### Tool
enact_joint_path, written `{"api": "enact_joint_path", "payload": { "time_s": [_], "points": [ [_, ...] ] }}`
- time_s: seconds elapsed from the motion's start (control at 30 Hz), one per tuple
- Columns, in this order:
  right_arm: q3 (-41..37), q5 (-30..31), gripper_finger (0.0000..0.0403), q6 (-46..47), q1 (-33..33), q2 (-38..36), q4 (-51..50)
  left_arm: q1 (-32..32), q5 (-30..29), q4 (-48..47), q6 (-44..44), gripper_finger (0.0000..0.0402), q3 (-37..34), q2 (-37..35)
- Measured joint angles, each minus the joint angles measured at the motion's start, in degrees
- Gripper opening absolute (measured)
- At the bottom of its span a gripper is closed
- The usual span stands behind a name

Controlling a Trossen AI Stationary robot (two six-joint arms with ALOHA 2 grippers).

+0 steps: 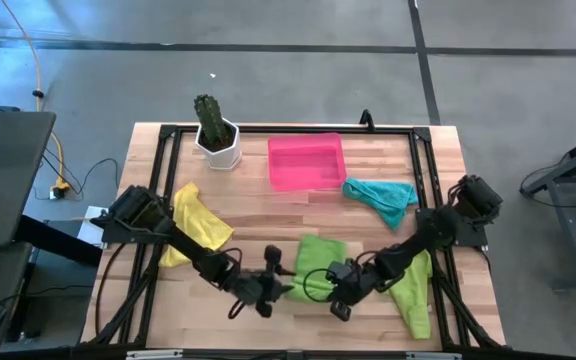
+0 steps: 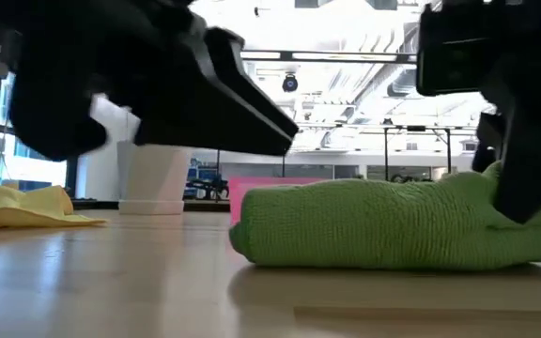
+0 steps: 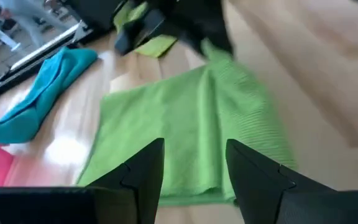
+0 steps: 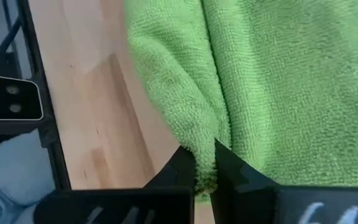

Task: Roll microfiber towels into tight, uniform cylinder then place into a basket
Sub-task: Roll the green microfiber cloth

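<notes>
With the right gripper [image 4: 204, 165] pinching only the folded lime-green microfiber towel's [image 1: 316, 262] edge and the left gripper [image 3: 194, 165] open just beside it, the cloth could slip free and unfold.

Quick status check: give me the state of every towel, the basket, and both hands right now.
Centre lime green towel: flat, one edge folded up and pinched.
Second lime green towel: crumpled, unrolled.
Yellow towel: crumpled, unrolled.
Teal towel: bunched beside the basket.
Basket: holds no towel.
Left hand: open, by the centre towel's edge.
Right hand: shut on the centre towel's fold.
</notes>
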Motion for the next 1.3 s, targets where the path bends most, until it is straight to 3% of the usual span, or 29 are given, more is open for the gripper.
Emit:
{"api": "enact_joint_path", "payload": {
  "time_s": [0.17, 0.47, 0.8, 1.07, 1.3],
  "points": [
    [0.0, 2.7, 0.0001, 0.6, 1.4, 0.0, 0.1, 4.7, 3.5, -0.2, -0.9, 0.0161, 0.0, 0.3],
    [0.1, 3.1, 0.0001, -7.4, 1.2, 0.0, -2.4, 11.0, 20.4, 0.1, -1.1, 0.0161, 0.0, 0.3],
    [0.1, 3.1, 0.0001, -19.5, -0.2, -0.1, -3.8, 17.2, 25.3, 0.7, -7.7, 0.0161, 0.1, 1.6],
    [0.1, 1.2, 0.0001, -29.8, -2.3, -0.1, -4.0, 18.0, 27.4, 0.9, -10.4, 0.0161, 0.0, 5.9],
    [0.1, 0.6, 0.0001, -40.9, -4.0, -0.1, -4.1, 16.4, 26.5, -8.3, -20.0, 0.0161, 0.5, 5.2]
  ]
}}
